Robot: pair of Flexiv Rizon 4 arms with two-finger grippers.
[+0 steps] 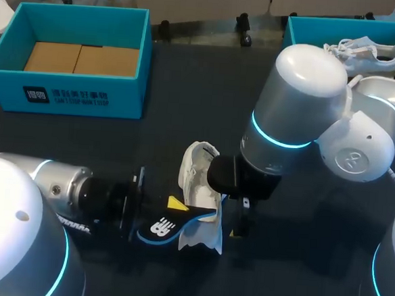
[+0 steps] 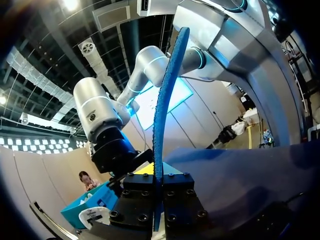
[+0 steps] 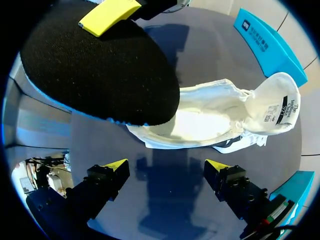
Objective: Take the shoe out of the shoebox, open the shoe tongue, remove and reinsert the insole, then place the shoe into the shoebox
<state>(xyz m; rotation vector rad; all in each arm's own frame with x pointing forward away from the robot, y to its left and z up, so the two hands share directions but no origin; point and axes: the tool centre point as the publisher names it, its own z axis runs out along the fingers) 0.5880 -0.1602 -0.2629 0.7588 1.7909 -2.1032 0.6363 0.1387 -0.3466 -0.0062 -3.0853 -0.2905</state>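
Observation:
A white shoe (image 1: 197, 178) lies on the dark table near the middle, its tongue (image 3: 277, 107) pulled back and its mouth wide open. My left gripper (image 1: 170, 214) is shut on the insole (image 1: 168, 227), blue underneath and black on top, at the shoe's near end. In the left wrist view the insole (image 2: 167, 100) stands edge-on between the shut fingers of the left gripper (image 2: 159, 175). My right gripper (image 3: 166, 165) hangs open to the right of the shoe (image 3: 210, 117), touching nothing. The insole (image 3: 100, 70) overlaps the shoe's opening there.
A teal shoebox (image 1: 131, 82) with a cardboard liner stands at the back left. A second teal box (image 1: 294, 29) at the back right holds another white shoe (image 1: 367, 55). My right arm (image 1: 295, 107) leans in over the table's middle.

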